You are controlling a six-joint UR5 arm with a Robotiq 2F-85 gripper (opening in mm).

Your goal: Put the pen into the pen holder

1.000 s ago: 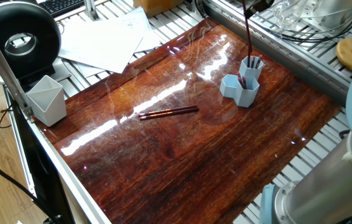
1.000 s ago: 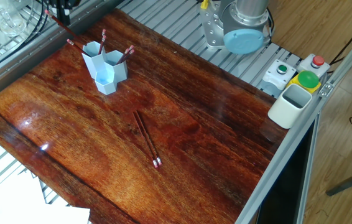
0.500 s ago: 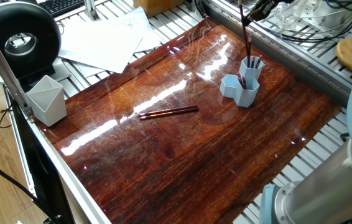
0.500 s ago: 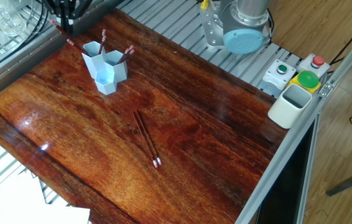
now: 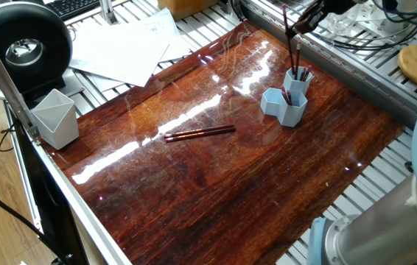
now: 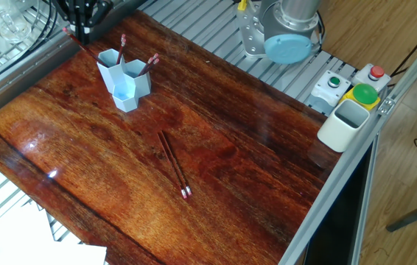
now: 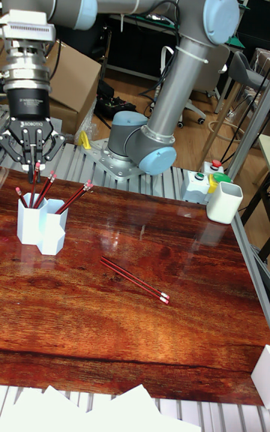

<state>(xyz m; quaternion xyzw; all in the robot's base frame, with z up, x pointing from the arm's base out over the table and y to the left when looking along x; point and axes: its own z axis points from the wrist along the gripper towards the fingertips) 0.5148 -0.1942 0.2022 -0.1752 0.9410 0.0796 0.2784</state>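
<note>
The light blue pen holder point(image 5: 286, 103) point(image 6: 124, 81) point(image 7: 41, 226) stands near the table's far edge with several pens in its tubes. My gripper point(image 5: 295, 28) point(image 6: 82, 29) point(image 7: 34, 162) hangs just above it, shut on a dark red pen point(image 5: 295, 51) point(image 7: 34, 181). That pen points steeply down and its lower end sits inside the holder's tallest tube. Two more pens point(image 5: 200, 133) point(image 6: 174, 163) point(image 7: 135, 280) lie side by side in the middle of the wooden table.
A pale grey angular cup point(image 5: 55, 118) stands at one table corner. A white cup point(image 6: 343, 124) point(image 7: 223, 202) and a button box point(image 6: 356, 85) sit beside the robot base point(image 6: 282, 29). Papers point(image 5: 127, 44) lie past one table edge, and cables run behind the holder.
My gripper has come down a little toward the holder, and the held pen has gone deeper into the tall tube. The two pens on the table have not moved.
</note>
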